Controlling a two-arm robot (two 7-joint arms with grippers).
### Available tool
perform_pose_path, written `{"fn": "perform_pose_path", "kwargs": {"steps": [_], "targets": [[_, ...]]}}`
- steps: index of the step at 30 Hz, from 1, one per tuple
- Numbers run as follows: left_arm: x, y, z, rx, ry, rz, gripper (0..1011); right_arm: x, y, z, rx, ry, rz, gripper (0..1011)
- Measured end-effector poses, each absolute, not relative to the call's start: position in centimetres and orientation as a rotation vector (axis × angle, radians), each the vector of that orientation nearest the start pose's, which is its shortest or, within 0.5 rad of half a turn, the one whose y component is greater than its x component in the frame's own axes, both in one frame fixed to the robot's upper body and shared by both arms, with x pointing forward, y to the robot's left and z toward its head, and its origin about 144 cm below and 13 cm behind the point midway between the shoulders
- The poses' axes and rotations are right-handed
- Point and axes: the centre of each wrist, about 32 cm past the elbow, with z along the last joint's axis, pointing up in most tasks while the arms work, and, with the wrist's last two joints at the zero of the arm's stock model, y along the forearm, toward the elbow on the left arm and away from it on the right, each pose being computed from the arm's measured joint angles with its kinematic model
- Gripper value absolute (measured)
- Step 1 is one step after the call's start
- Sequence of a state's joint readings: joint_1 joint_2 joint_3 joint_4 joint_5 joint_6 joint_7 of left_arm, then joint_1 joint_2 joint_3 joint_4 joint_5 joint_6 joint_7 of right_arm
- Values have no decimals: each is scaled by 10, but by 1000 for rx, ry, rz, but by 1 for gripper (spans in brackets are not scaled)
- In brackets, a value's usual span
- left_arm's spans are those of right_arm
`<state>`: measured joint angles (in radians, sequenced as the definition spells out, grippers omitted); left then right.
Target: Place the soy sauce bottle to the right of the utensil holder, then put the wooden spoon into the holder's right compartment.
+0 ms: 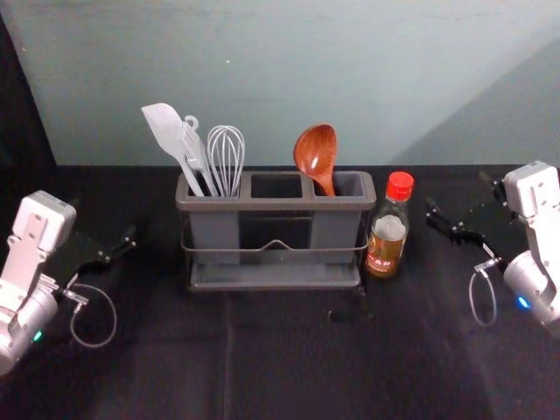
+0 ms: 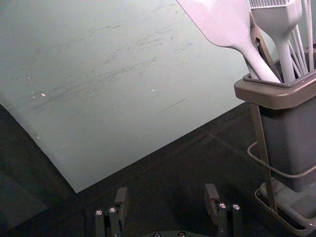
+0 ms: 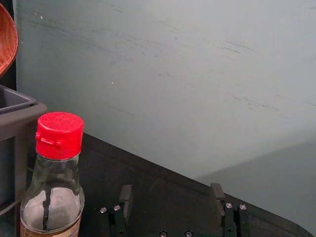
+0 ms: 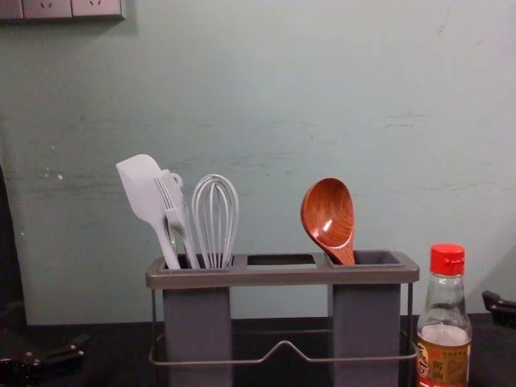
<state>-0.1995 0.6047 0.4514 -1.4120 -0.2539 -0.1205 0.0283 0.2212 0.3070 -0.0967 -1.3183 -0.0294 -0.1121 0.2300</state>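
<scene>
- Both placements look complete, so I think the good next step is to move the arms away, slowly and with nothing gripped.
- The right gripper [image 3: 172, 190] should go first to the right, away from the soy sauce bottle [image 1: 385, 241]; a swing to the left could knock it over.
- This gripper is wide open and holds nothing.
- The bottle is upright on the surface [image 1: 289, 350], to the left of this gripper, apart from it, and just beside the utensil holder [image 1: 271, 205] on its right; if they touch, I cannot tell.
- The wooden spoon [image 1: 315, 150] leans in the right compartment [image 1: 350, 185], bowl up, farther left.
- The left gripper [image 2: 166, 192], left of the holder, is also wide open and empty.
</scene>
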Motion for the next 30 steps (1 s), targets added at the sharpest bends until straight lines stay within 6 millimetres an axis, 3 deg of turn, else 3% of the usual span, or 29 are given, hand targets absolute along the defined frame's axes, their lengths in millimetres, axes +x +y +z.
{"fn": "perform_pose_path", "kwargs": {"steps": [30], "targets": [[489,310,1140,304,-285,1248,1011,518,-313,1150,-251,-285,-1286,1002]]}}
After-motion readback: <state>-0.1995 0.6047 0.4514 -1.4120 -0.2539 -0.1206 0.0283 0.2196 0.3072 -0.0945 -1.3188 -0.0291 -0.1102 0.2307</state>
